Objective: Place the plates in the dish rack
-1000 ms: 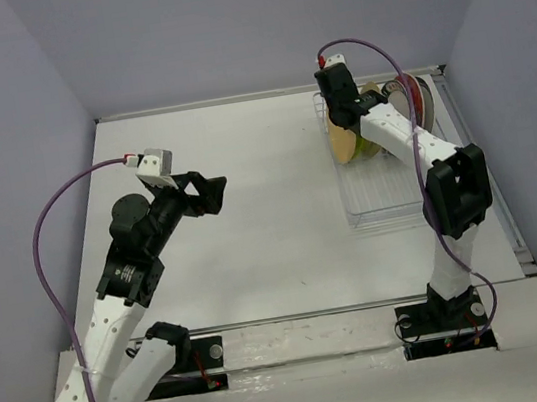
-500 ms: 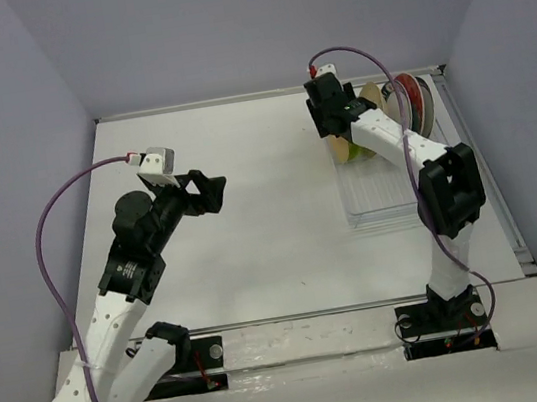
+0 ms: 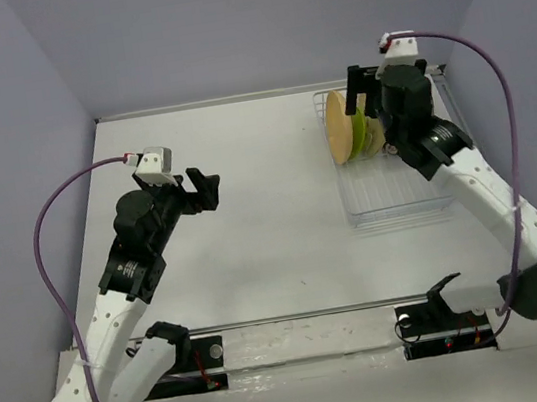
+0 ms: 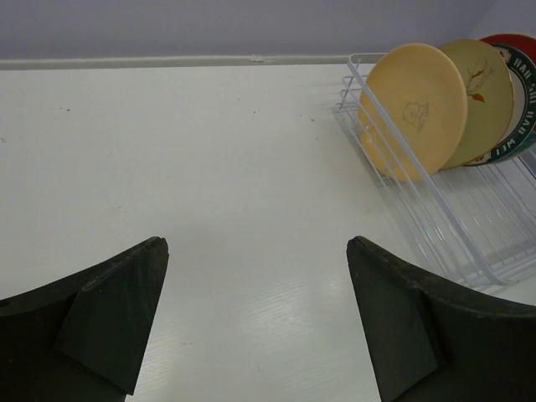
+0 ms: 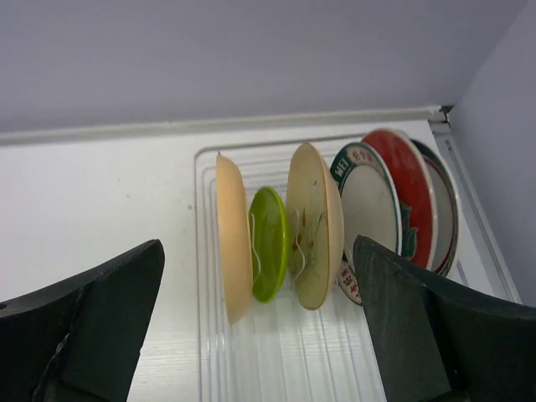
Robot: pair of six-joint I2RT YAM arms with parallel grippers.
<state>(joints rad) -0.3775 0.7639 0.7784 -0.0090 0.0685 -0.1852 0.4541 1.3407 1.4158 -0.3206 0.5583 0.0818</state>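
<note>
I'd raise my spread, empty right tool [image 5: 261, 327] straight up from the pale wire dish rack [image 3: 390, 201], upper right, clear of the plain tan-orange round plate [image 5: 230, 251].

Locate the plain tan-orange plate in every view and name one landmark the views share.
Top external: tan-orange plate upper right, on edge at the dish rack's left end.
Left wrist: the plate upper right, nearest in the row.
Right wrist: the plate centre, leftmost of the row.
Shared landmark: the dish rack's pale wire.
</note>
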